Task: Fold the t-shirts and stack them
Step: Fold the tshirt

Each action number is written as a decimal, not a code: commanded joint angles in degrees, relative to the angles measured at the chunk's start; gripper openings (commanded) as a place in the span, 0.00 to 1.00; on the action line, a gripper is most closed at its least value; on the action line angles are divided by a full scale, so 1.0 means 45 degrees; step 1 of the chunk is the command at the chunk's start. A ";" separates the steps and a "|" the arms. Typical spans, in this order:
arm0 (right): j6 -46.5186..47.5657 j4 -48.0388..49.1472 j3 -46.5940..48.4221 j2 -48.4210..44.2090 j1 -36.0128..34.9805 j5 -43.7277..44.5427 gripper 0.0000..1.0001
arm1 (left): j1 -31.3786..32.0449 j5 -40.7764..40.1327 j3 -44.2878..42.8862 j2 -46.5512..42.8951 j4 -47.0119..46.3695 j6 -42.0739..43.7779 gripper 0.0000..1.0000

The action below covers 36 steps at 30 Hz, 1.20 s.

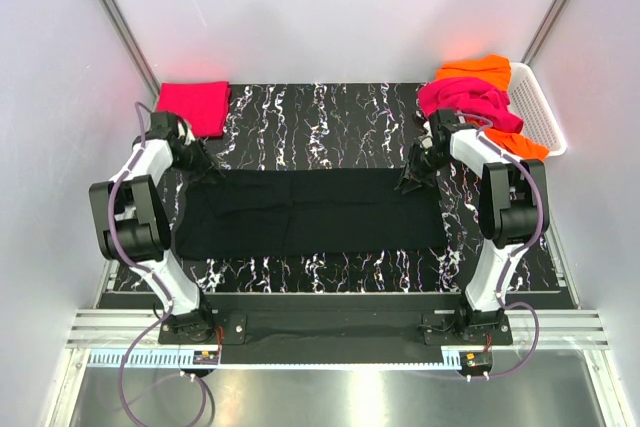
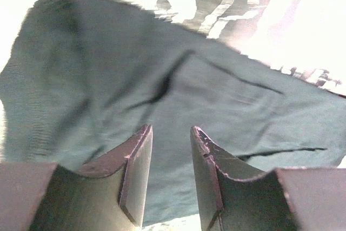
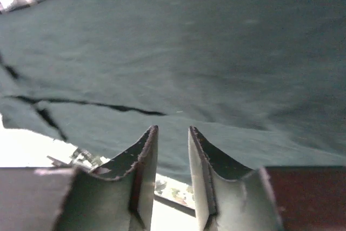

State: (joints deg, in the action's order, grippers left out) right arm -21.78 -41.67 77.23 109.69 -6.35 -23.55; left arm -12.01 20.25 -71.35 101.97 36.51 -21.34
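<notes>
A large black t-shirt (image 1: pixel 310 212) lies across the middle of the table as a long flat band. My left gripper (image 1: pixel 207 171) hovers over its far left corner, jaws apart, with only cloth (image 2: pixel 108 68) beneath them. My right gripper (image 1: pixel 408 183) is over the far right corner and also stands open. In the right wrist view the gap (image 3: pixel 172 129) between the fingers is empty, with the black cloth (image 3: pixel 205 52) and its edge below. A folded red-pink t-shirt (image 1: pixel 195 102) rests at the far left. A magenta t-shirt (image 1: pixel 470 99) and an orange one (image 1: pixel 480 67) are heaped at the far right.
A white lattice basket (image 1: pixel 545 112) stands at the far right corner under the heaped shirts. The table top (image 1: pixel 320 117) is black marble-patterned. Pale walls enclose it on three sides, and a metal rail runs along the near edge by the arm bases.
</notes>
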 commanded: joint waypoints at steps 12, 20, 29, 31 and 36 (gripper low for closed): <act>0.0660 -0.0388 0.0593 0.1640 0.0512 0.3004 0.29 | -0.0592 -0.1491 -0.1664 0.2631 -0.0008 0.0074 0.35; 0.0915 -0.0818 0.0299 0.0453 0.0727 0.2911 0.34 | 0.0010 -0.2349 -0.1956 0.1291 0.0420 0.0758 0.40; 0.0504 -0.1014 0.0865 -0.0898 0.0493 0.0239 0.54 | 0.1516 -0.1767 -0.0457 -0.1741 0.0480 0.0017 0.47; 0.0504 -0.0877 0.0806 -0.0821 0.0376 -0.0194 0.56 | 0.1536 -0.1397 -0.0006 -0.1821 0.0441 -0.0042 0.47; 0.0816 -0.0896 0.0845 -0.0587 0.0084 -0.0353 0.60 | 0.1731 -0.1121 0.1343 -0.2270 0.0324 -0.0314 0.50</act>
State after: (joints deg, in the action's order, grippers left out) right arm -19.25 -45.80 79.50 107.77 -4.78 -22.39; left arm -4.54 13.47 -67.85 92.31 37.80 -21.41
